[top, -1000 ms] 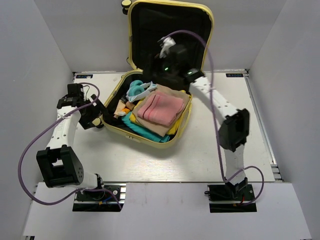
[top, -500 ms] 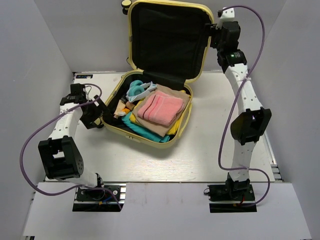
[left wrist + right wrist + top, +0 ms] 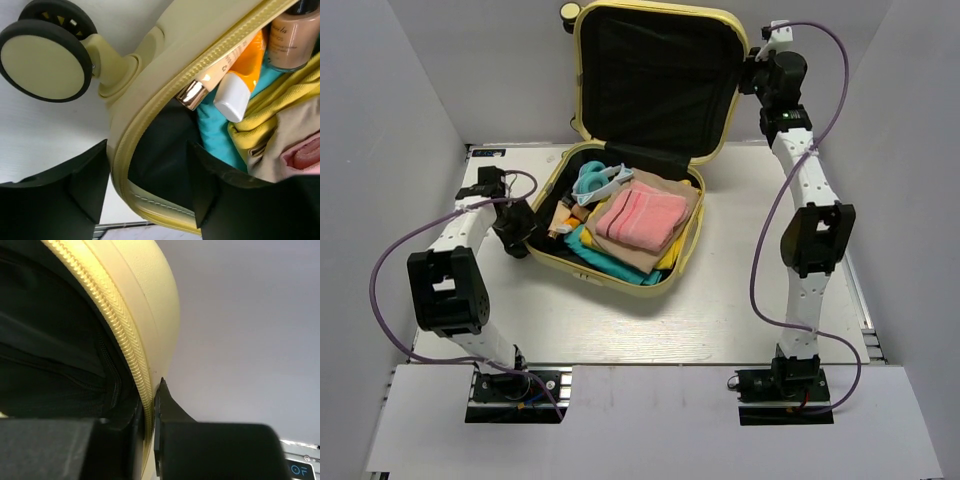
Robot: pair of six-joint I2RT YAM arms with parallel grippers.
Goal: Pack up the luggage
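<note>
The pale yellow luggage (image 3: pixel 612 276) lies open on the table, its black-lined lid (image 3: pixel 582 90) standing upright at the back. The base holds a folded pink towel (image 3: pixel 640 218), beige, yellow and teal clothes and toiletries. My left gripper (image 3: pixel 524 228) sits at the base's near-left corner. In the left wrist view the left gripper (image 3: pixel 148 150) is open astride the luggage rim (image 3: pixel 125 165), one finger outside the shell, one over the lining. My right gripper (image 3: pixel 751 76) is at the lid's upper right edge. The right gripper (image 3: pixel 150 412) is shut on the lid's zipper rim (image 3: pixel 131 347).
A caster wheel (image 3: pixel 42 60) sticks out beside the left fingers. Just inside that corner lie a gold-capped tube (image 3: pixel 192 95), an orange tube (image 3: pixel 240 82) and a foundation bottle (image 3: pixel 295 35). White walls enclose the table; the lid leans close to the back wall (image 3: pixel 250 315).
My right arm rose from over the clothes to the lid's right edge and shut on its rim. My left gripper moved onto the base's corner rim and its jaws narrowed.
</note>
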